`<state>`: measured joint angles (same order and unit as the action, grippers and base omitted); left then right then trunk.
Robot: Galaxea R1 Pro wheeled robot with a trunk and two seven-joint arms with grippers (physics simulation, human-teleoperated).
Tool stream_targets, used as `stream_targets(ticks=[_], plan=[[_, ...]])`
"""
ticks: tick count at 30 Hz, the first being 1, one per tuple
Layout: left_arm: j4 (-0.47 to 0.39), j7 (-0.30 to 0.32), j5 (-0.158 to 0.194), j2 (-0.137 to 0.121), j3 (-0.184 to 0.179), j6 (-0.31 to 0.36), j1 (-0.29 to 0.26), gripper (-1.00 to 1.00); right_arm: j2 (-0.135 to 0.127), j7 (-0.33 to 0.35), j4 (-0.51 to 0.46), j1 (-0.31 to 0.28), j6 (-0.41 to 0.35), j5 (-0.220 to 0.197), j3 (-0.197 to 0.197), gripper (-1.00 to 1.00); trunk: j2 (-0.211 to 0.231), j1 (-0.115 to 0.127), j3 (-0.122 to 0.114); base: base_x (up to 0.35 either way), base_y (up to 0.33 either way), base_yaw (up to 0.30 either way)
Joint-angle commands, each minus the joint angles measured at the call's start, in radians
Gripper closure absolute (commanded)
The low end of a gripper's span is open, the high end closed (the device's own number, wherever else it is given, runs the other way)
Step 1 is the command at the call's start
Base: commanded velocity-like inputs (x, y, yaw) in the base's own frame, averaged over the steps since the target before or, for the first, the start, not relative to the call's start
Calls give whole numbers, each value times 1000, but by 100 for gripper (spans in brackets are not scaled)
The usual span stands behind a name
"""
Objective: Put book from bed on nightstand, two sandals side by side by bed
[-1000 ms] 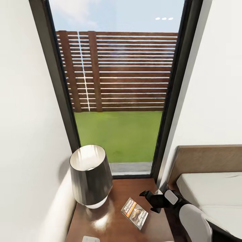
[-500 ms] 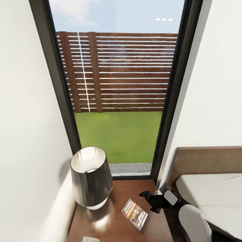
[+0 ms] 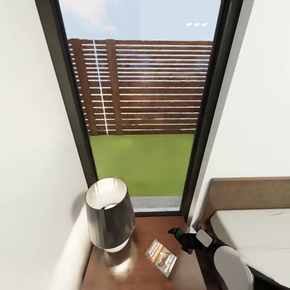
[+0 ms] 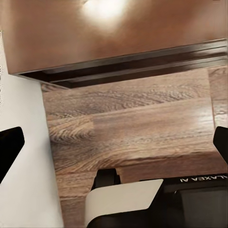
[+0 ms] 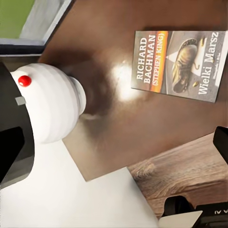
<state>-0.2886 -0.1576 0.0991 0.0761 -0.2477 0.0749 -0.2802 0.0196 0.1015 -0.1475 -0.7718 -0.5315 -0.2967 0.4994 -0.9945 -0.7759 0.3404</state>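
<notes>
The book (image 3: 161, 257) lay flat on the nightstand (image 3: 133, 278) at the frame's bottom centre, beside the lamp (image 3: 109, 215), apparently already delivered, so the right gripper (image 3: 182, 240) hung just beside it, spread and empty.

Head view looks down at the nightstand (image 3: 133, 270) (right wrist hovers closer above).

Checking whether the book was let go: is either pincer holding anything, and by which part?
Nothing is held. The book lies flat on the nightstand, apart from the right pincer, whose fingers stand open.
</notes>
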Motion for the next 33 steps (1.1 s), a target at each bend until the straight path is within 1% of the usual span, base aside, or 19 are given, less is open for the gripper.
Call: stream_targets(ticks=[1,33], plan=[[-1,-7,11,0,-9,5,0,-100,1,0,-2,0,-4,-2,1,-100,6,4,-2,0,0,0],[3,-7,10,0,-10,4,-1,-100,2,0,-2,0,4,-2,1,-100,230,127,-102,0,0,0]])
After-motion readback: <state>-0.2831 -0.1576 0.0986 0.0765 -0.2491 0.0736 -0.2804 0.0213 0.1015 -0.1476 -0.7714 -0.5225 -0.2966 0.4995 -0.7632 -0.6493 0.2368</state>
